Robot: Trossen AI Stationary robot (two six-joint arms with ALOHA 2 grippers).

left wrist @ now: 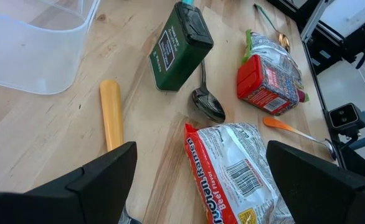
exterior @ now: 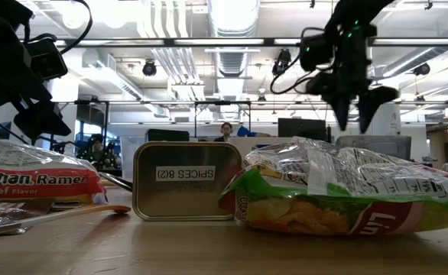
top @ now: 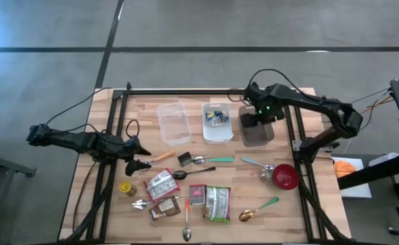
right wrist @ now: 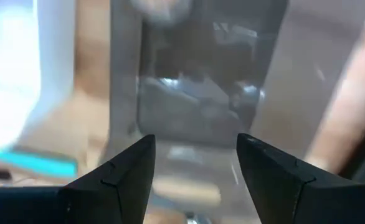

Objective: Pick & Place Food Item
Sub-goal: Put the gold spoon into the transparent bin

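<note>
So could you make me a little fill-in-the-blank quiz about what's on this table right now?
1. The right gripper hangs open above the dark ____ container.
2. The small round bowl is coloured ____.
3. The open left gripper hovers near the beef ____ packet.
4. The gold tin reads ____.

Missing: grey; red; ramen; spices

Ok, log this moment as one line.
left gripper: open, above ramen packet | right gripper: open, empty, over dark bin
</note>
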